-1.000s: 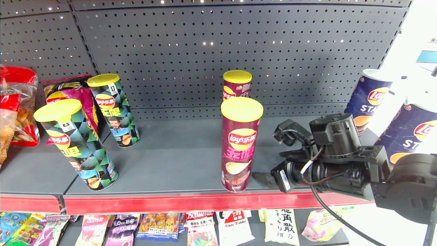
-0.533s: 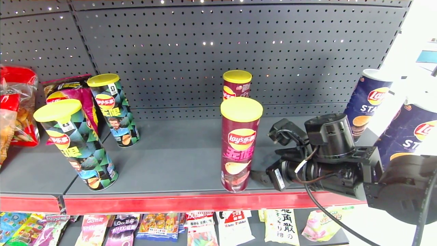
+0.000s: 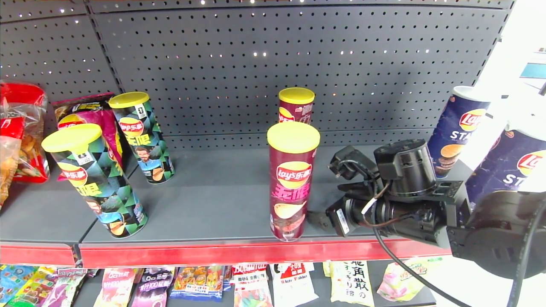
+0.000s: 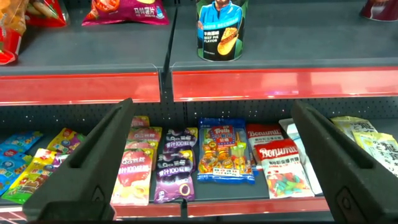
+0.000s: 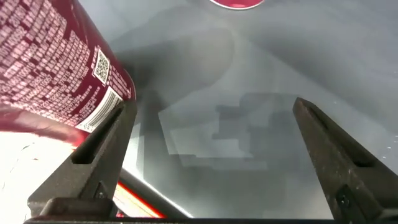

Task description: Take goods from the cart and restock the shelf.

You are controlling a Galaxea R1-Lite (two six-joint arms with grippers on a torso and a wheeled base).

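Observation:
A maroon chips can (image 3: 292, 183) with a yellow lid stands upright at the front edge of the grey shelf (image 3: 213, 200). A second maroon can (image 3: 296, 104) stands behind it near the back panel. My right gripper (image 3: 318, 218) lies low on the shelf just right of the front can's base. In the right wrist view it (image 5: 214, 106) is open with only bare shelf between its fingers, and the can (image 5: 56, 68) rests against the outer side of one finger (image 5: 99, 149). My left gripper (image 4: 212, 106) is open, level with the lower shelf of snack bags (image 4: 224, 152).
Two green-patterned cans (image 3: 96, 179) (image 3: 140, 136) and snack bags (image 3: 19, 128) fill the shelf's left part. Blue cans (image 3: 458, 123) (image 3: 507, 166) stand at the right end. A red lip (image 3: 192, 252) runs along the shelf front. Bare shelf lies between the green cans and the maroon can.
My right gripper has slid left along the shelf. The front maroon can has shifted a little to the left with it, staying upright.

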